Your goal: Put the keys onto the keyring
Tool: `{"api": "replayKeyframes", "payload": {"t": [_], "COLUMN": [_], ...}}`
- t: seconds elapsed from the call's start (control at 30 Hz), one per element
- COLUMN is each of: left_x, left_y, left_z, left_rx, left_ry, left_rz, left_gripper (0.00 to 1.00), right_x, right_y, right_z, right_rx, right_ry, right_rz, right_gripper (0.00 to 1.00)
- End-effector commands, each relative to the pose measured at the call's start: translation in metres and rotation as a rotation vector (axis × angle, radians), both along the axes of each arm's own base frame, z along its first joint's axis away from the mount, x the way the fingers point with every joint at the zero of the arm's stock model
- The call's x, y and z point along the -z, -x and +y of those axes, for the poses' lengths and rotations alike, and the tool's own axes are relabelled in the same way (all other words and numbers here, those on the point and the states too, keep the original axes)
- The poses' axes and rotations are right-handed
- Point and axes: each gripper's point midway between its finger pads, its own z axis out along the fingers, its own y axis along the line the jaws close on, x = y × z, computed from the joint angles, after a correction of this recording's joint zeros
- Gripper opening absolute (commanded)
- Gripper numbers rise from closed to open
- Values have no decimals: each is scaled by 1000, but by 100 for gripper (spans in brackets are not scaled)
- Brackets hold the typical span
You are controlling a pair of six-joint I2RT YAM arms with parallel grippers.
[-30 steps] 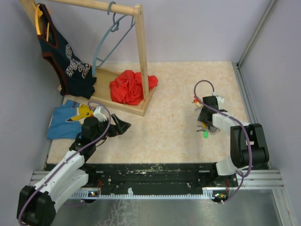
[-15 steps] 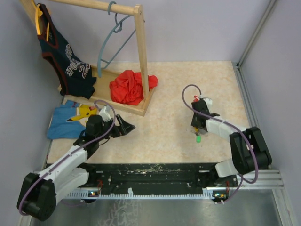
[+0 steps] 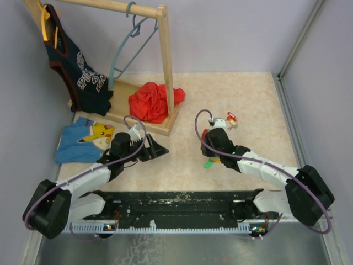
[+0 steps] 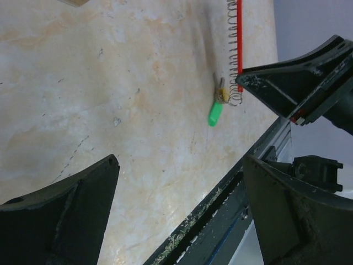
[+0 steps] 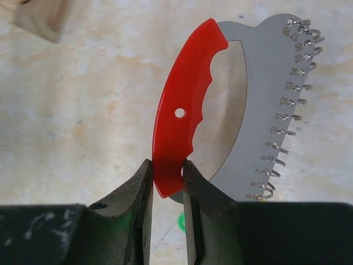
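Note:
The keyring is a grey metal plate (image 5: 265, 83) with a red plastic handle (image 5: 185, 99) and a row of numbered wire loops. My right gripper (image 5: 167, 168) is shut on the handle's lower end and holds the keyring above the table, near its middle (image 3: 205, 135). A green key (image 3: 208, 164) hangs from one loop; the left wrist view shows the green key (image 4: 215, 113) dangling under the loops (image 4: 234, 49). Red and yellow keys (image 3: 231, 118) lie on the table behind it. My left gripper (image 3: 158, 148) stands open, with nothing between its fingers (image 4: 181, 161).
A wooden clothes rack (image 3: 162, 66) stands at the back left with a blue-grey hanger (image 3: 129, 41), a dark jersey (image 3: 77, 66) and a red cloth (image 3: 151, 102) on its base. A blue Pikachu shirt (image 3: 83, 138) lies at the left. The black front rail (image 3: 176, 201) borders the near edge.
My right gripper closed on the red handle and carried the keyring with the green key leftward toward the table's middle. My left gripper, still open, moved a little to the right.

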Motion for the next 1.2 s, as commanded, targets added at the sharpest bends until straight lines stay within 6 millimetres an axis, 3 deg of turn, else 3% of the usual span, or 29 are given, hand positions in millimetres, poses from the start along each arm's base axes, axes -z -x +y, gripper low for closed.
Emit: {"api": "replayKeyframes", "payload": {"t": [0.0, 0.3, 0.47, 0.67, 0.97, 1.1, 1.17], "left_x": [-36, -40, -32, -27, -12, -10, -10], "left_y": [-15, -29, -33, -36, -34, -31, -30], "left_z": [-21, -50, -68, -76, -82, -85, -85], "left_rx": [34, 77, 114, 115, 122, 126, 130], "left_ry": [90, 143, 157, 186, 186, 188, 182], "left_rz": [-72, -59, -24, -11, 19, 14, 3], "left_gripper": [97, 91, 85, 77, 55, 33, 28], "right_x": [-39, -46, -50, -47, -42, -46, -47], "right_y": [-4, 18, 27, 34, 38, 39, 38], "right_z": [43, 91, 108, 120, 134, 137, 137], "right_rx": [-109, -288, -348, -390, -430, -443, -444], "right_ry": [-139, -205, -222, -219, -210, -212, -211], "right_rz": [-168, -250, -283, -291, -304, -319, -327], "right_gripper": [9, 9, 9, 8, 9, 11, 11]}}
